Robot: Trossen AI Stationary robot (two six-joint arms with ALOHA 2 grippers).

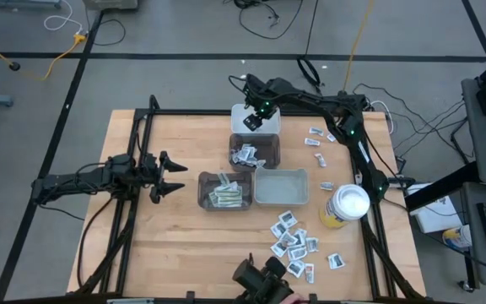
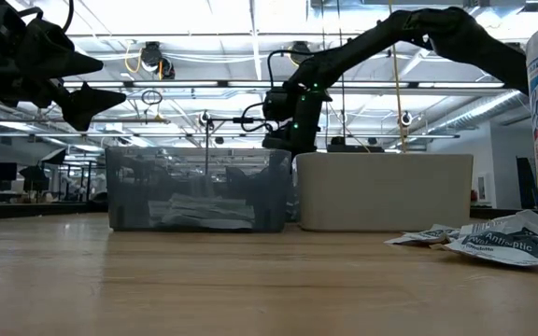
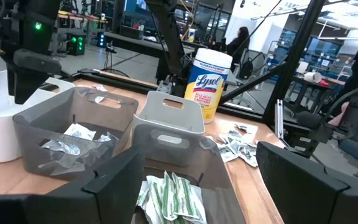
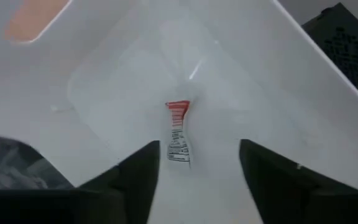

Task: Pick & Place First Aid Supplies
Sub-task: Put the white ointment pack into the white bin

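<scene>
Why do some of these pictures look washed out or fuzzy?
Low view: bright ceiling lights wash out the background, leaving the arms dark silhouettes. Right wrist view: the white bin fills the frame, pale and soft; only the red-topped packet stands out. High view: evenly lit.

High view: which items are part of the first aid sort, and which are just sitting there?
Job:
- loose packets at the near right
- small packets at the far right
- red-marked packet in the white bin, below the open right gripper
- grey bins holding sorted packets

Bystanders:
- yellow wipes canister
- left gripper, waiting open
</scene>
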